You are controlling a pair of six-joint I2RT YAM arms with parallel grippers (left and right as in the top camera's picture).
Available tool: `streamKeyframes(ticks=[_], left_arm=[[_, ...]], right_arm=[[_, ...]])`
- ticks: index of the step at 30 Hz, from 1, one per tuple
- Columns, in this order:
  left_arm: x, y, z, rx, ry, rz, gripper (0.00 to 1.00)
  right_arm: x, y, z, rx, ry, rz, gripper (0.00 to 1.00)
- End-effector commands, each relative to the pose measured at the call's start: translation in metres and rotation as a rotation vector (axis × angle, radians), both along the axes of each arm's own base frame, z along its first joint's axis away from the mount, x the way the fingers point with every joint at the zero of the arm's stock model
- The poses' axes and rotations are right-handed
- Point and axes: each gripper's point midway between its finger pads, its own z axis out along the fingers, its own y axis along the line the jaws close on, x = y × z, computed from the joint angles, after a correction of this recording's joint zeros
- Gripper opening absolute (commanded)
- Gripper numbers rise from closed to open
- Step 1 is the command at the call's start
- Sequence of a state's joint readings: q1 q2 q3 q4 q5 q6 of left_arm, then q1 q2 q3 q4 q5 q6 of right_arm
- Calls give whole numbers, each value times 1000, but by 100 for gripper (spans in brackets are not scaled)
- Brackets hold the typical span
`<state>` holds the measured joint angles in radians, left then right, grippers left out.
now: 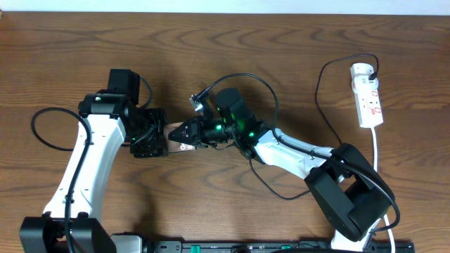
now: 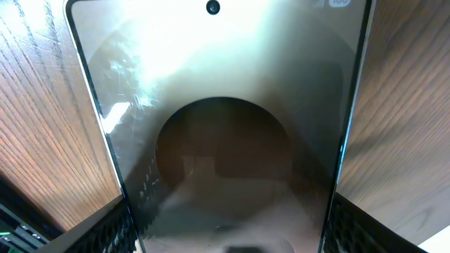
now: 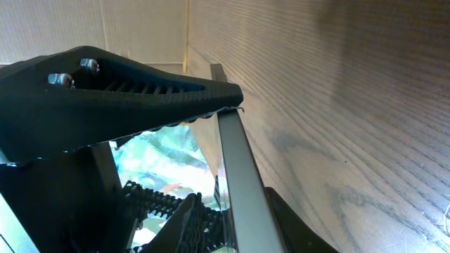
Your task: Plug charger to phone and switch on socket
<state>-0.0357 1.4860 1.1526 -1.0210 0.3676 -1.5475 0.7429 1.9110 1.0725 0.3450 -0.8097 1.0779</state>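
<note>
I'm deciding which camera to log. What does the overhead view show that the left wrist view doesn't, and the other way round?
Only overhead: the white power strip, the thin black cable running from it, the right gripper at the phone's end, and most of both arms.
Only left wrist: the phone face close up, glossy with glare, with a small camera hole near its top edge.
Both: the phone, the left gripper flanking it, and the wooden table.

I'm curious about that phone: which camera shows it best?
The left wrist view: the phone fills the frame face-on. Overhead it is almost wholly hidden; the right wrist view catches only its thin edge.
</note>
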Motion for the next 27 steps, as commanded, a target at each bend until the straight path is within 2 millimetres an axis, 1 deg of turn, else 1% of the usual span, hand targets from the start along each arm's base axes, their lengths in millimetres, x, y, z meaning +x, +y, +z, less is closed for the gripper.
streamKeyframes(ticks=[1, 3, 10, 23, 27], left_arm=[[8, 0, 7, 2, -22, -6, 7], [8, 0, 7, 2, -22, -6, 7], [8, 0, 7, 3, -23, -9, 7], [8, 0, 7, 2, -23, -10, 7], [8, 0, 7, 3, -23, -9, 7]], right_arm=[[1, 3, 1, 0, -3, -3, 24], [1, 3, 1, 0, -3, -3, 20], [1, 3, 1, 0, -4, -3, 16], [2, 3, 1, 0, -7, -2, 15], [2, 3, 1, -1, -8, -5, 12]])
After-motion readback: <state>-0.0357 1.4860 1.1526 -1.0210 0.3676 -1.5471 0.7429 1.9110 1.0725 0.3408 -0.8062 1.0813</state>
